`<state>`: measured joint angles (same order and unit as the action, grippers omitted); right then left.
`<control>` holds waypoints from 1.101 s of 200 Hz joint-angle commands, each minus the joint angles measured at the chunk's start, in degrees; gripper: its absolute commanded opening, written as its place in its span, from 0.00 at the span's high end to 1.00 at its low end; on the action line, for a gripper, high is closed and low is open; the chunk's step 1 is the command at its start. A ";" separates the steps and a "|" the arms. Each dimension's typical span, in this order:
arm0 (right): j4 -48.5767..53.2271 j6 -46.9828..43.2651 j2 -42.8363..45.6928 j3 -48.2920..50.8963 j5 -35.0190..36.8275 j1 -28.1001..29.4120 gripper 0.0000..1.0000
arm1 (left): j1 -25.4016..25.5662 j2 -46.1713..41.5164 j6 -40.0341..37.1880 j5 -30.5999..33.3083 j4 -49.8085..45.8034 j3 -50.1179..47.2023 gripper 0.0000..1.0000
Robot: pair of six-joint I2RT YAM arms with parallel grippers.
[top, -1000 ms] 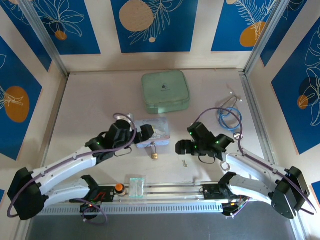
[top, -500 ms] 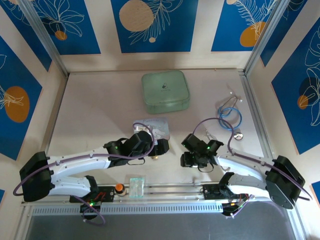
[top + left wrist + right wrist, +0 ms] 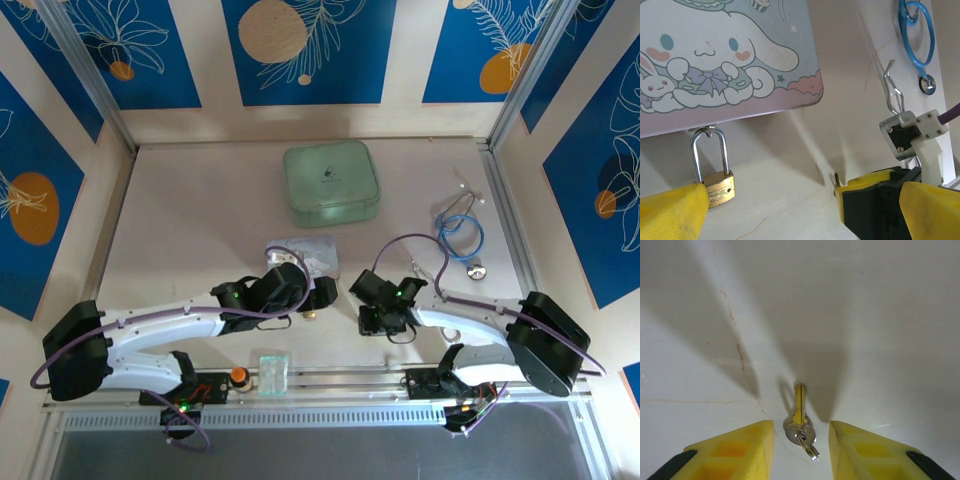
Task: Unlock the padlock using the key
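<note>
The small brass padlock [image 3: 716, 189] lies on the table with its silver shackle pointing at the lilac cartoon tin [image 3: 725, 55], hooked through the clasp on the tin's near edge. My left gripper [image 3: 800, 220] is open wide, its left finger [image 3: 670, 212] right beside the padlock body. From above, the left gripper [image 3: 322, 297] hovers over the padlock [image 3: 310, 314]. The tiny key [image 3: 800, 412] lies flat with a small ring at its head, between the open fingers of my right gripper [image 3: 801, 450]. The right gripper [image 3: 368, 318] is low over the table, close to the left one.
A mint-green square case [image 3: 330, 182] sits at the back centre. A blue loop [image 3: 460, 236] and thin silver metal pieces [image 3: 462, 204] lie at the right. A small clear box [image 3: 272, 372] and an orange knob [image 3: 238, 376] sit on the front rail.
The left gripper has come forward and right, past the tin, to the padlock. The right gripper has moved forward and down over the key. Both have barely shifted in the last half second.
</note>
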<state>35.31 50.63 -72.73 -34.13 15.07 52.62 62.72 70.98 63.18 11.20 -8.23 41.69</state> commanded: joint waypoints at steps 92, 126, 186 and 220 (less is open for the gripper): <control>4.09 2.07 -7.07 -2.16 2.19 3.26 0.82 | 0.31 -0.24 2.48 2.59 0.08 -1.43 0.03; 2.37 1.08 -7.07 -1.29 0.20 2.36 0.94 | 0.31 0.13 4.38 3.97 -2.60 -0.64 0.03; 3.85 -8.55 3.32 -3.31 -1.69 0.78 0.98 | 0.30 1.89 4.87 1.52 0.76 1.67 0.07; 2.14 -16.52 8.51 -5.05 -6.20 0.77 0.99 | 0.17 1.89 9.32 -2.83 4.89 1.96 0.14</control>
<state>38.15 41.60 -67.48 -37.21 13.41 53.49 62.72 72.64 68.12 11.79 -7.20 41.87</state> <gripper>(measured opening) 0.049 0.877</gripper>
